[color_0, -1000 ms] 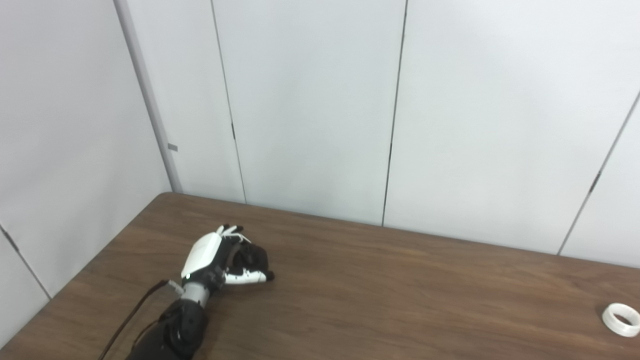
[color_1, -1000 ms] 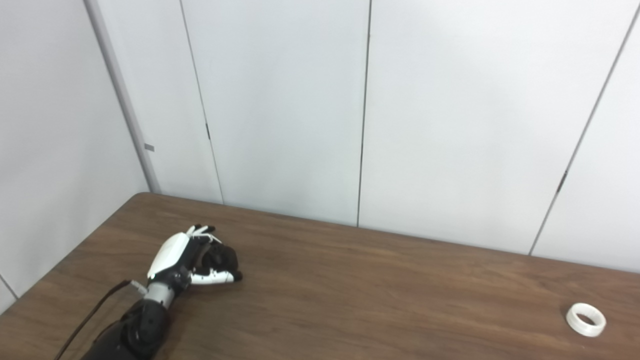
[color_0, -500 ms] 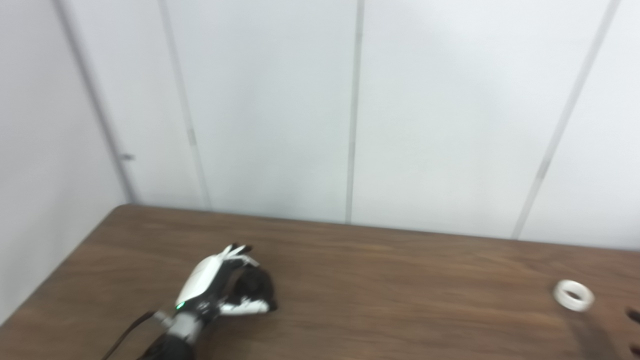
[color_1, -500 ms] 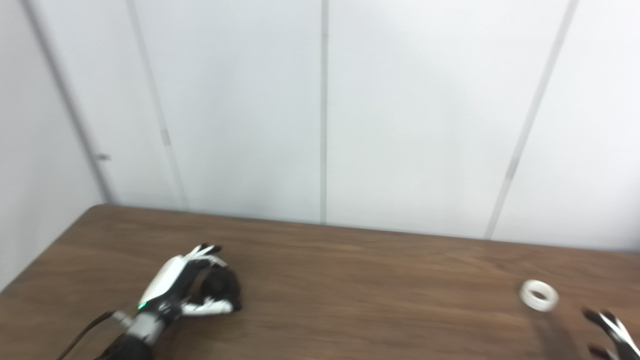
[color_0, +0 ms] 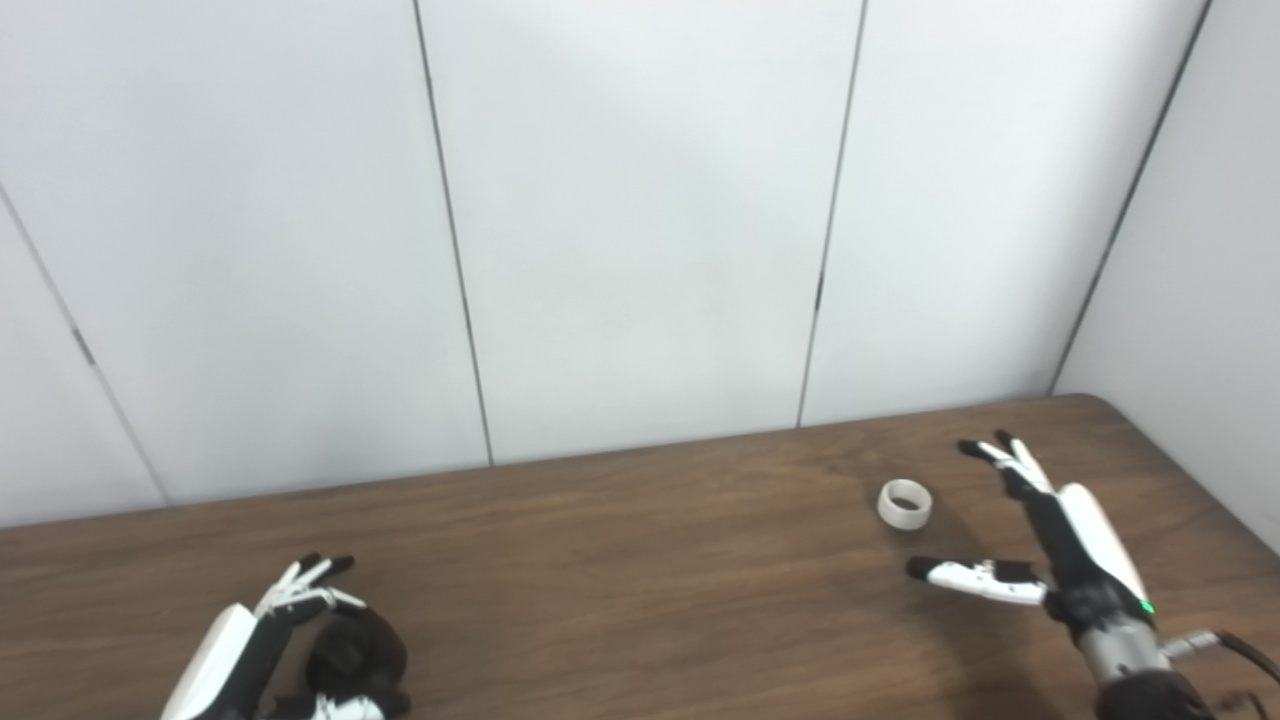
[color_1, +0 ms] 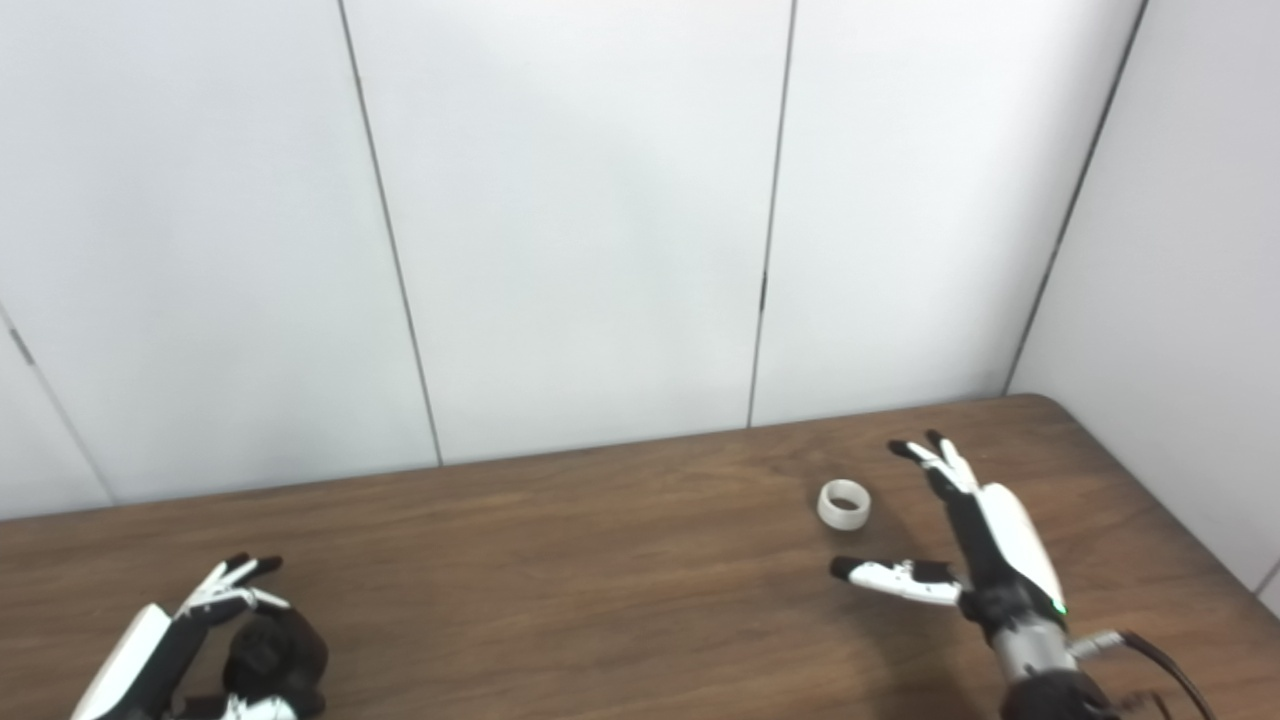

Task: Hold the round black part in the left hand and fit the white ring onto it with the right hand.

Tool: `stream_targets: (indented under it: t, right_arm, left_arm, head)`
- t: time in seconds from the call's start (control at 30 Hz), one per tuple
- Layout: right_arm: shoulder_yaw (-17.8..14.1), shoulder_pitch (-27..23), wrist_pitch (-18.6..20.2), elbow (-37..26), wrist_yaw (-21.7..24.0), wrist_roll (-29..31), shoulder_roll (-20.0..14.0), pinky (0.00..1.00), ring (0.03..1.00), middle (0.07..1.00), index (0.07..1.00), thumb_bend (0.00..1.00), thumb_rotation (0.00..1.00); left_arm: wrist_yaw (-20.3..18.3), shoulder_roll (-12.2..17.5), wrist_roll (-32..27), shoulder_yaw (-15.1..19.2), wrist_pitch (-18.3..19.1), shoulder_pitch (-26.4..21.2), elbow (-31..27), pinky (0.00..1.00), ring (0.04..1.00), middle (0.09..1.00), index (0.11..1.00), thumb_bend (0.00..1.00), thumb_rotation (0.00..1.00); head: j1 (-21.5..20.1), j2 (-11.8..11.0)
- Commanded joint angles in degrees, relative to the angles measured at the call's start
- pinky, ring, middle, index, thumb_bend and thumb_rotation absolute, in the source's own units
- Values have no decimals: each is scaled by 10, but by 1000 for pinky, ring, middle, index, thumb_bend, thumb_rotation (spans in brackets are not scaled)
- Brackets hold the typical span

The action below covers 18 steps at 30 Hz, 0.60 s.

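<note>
Round black part cupped by left robot hand, low on bench. White ring not yet grasped; right robot hand spread wide beside it. Fitting pending.

One brown wooden counter carries everything. On it lies one white ring, and there is one round black part. Two robot hands are in view: one left hand and one right hand. One dark cable trails from the right wrist. Behind stand several white wall panels.
</note>
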Motion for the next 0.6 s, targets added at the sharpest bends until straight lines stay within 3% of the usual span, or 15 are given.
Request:
stream_targets:
  t: [0.0,0.17,0.47,0.57]
  right_arm:
    - [-3,-23,3,-6,-2,-11,-33,796,1000,1000,866,991,358]
    - [8,-53,20,16,10,-23,-71,797,1000,1000,845,1000,359]
    - [72,-132,83,53,78,-71,-135,922,1000,1000,764,950,257]
    - [87,-160,84,85,92,-67,-146,903,1000,1000,756,958,235]
  left_arm:
    - [-3,3,2,1,-13,-8,-29,1000,1000,906,482,508,34]
    - [-18,-7,12,-7,-4,0,-56,1000,1000,902,481,509,35]
    - [-29,-12,14,-7,-10,5,-56,1000,1000,894,481,509,35]
    - [-32,-12,20,-7,-7,5,-59,1000,1000,896,481,509,35]
  head:
    - [-1,1]
    - [-4,0]
    - [-7,3]
    - [-5,4]
